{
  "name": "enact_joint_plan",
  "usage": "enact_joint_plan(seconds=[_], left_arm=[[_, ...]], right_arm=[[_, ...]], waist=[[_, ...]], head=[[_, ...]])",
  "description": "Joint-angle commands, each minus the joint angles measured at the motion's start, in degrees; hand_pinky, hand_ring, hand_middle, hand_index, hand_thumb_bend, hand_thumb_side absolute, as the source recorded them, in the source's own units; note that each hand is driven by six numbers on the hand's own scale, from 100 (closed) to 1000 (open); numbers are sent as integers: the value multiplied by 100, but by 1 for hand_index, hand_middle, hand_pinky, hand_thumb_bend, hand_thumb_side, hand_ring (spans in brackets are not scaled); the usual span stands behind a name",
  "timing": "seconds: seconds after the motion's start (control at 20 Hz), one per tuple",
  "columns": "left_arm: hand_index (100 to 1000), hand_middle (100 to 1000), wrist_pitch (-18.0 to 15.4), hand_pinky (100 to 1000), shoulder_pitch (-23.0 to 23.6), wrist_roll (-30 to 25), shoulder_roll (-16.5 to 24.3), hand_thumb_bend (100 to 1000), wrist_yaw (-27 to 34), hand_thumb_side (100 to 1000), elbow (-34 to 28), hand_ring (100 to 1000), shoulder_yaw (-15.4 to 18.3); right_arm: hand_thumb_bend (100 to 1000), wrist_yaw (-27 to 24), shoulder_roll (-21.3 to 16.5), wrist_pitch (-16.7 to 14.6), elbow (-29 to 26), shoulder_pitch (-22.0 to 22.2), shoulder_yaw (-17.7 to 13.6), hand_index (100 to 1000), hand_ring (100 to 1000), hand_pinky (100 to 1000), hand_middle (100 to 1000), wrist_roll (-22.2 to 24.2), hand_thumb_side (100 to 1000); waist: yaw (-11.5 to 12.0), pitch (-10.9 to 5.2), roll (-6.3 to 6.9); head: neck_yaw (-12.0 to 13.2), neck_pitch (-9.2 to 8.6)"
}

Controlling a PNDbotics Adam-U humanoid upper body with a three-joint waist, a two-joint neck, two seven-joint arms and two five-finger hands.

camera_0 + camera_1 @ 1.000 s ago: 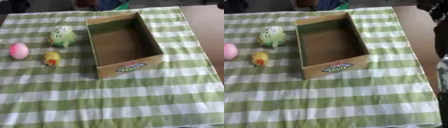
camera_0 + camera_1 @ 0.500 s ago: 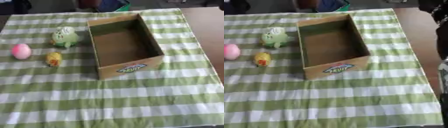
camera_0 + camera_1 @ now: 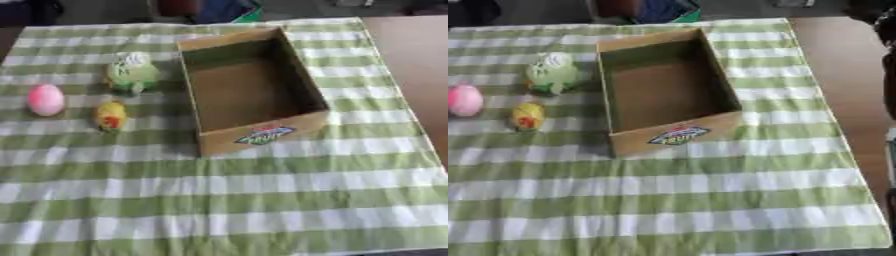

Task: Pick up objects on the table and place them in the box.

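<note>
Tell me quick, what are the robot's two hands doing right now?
Left hand: not in either picture, so it cannot be told.
Right hand: no hand can be made out either, only a dark shape at the right edge, so it cannot be told.

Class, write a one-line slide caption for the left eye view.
Empty cardboard box on a green checked cloth, three small toys waiting at its left.

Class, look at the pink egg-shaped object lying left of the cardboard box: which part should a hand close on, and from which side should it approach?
Probably from above, closing across the narrow middle of the pink egg. It lies on the checked cloth with open space all round, apart from the yellow toy to its right, so fingers could drop either side. Its rounded ends would likely slip. No hand shows clearly.
</note>
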Motion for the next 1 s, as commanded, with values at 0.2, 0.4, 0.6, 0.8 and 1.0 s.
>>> enact_joint_plan(seconds=[0.2, 0.4, 0.6, 0.8, 1.0], left_arm=[[943, 807, -300, 627, -342, -452, 510, 200, -119, 889, 322, 809, -165], [946, 813, -445, 630, -565, -724, 499, 277, -474, 898, 586, 814, -367], [962, 834, -528, 633, -667, -816, 420, 310, -850, 893, 745, 821, -480], [971, 847, -623, 638, -751, -824, 306, 312, -1221, 908, 920, 830, -539], [978, 857, -688, 643, -970, -789, 178, 309, -1479, 920, 1120, 839, -572]], right_arm=[[100, 92, -111, 11, -113, -63, -87, 887, 751, 787, 516, -54, 1000], [100, 115, -99, 31, -112, -61, -85, 887, 754, 789, 515, -63, 1000], [100, 113, -68, 56, -106, -99, -63, 887, 754, 789, 514, -46, 1000], [100, 112, -59, 74, -101, -106, -48, 887, 754, 790, 513, -25, 1000], [101, 109, -49, 88, -94, -105, -32, 886, 754, 790, 512, 6, 1000]], waist=[[18, -101, 6], [14, -92, 7], [-13, -82, -2], [-29, -73, 4], [-41, -69, 4]], head=[[-26, -68], [-28, -85], [-9, -72], [-6, -74], [22, -76]])
